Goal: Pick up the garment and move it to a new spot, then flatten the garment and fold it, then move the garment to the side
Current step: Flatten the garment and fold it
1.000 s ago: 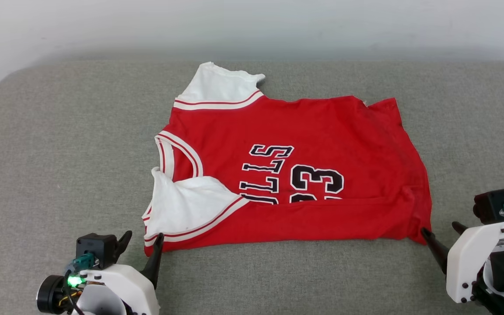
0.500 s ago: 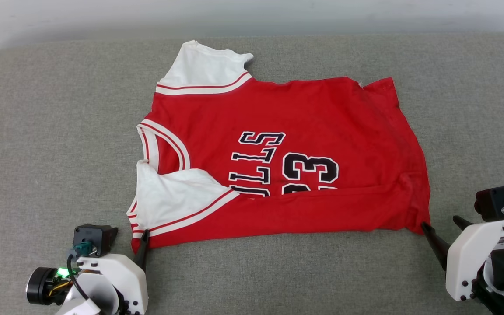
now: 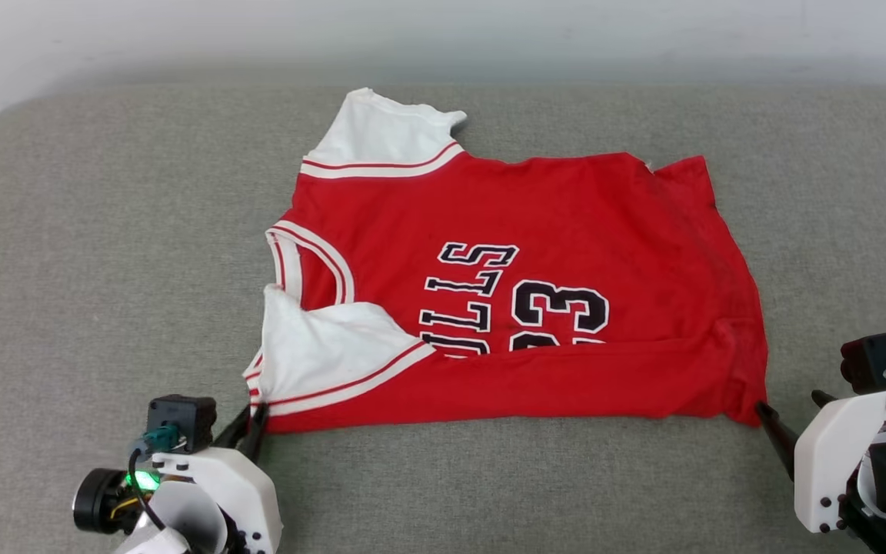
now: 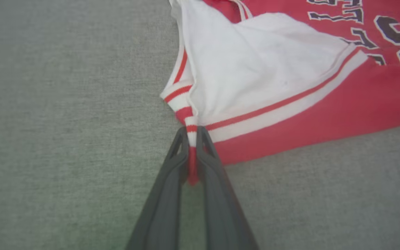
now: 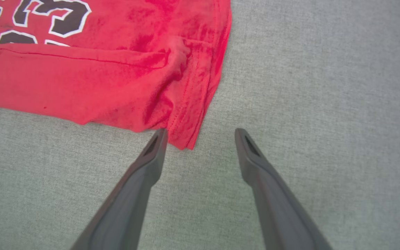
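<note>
- The left tool (image 4: 192, 132), wide a second ago, now pinches the near-left striped corner of the garment (image 3: 566, 223).
- The right tool (image 5: 200, 132) stays wide beside the near-right hem, so lifting likely waits on its grip.
- The garment lies mid-cushion (image 3: 104, 231).

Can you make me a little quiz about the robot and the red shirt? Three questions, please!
1. True or false: the left hand is pinching a corner of the shirt.
2. Pick one. The right hand is: A) open, next to the shirt's bottom corner; B) shut on a white sleeve; C) holding a cup.
3. Fill in: the number printed on the shirt is ___.
Key: 1 true; 2 A; 3 23.
</note>
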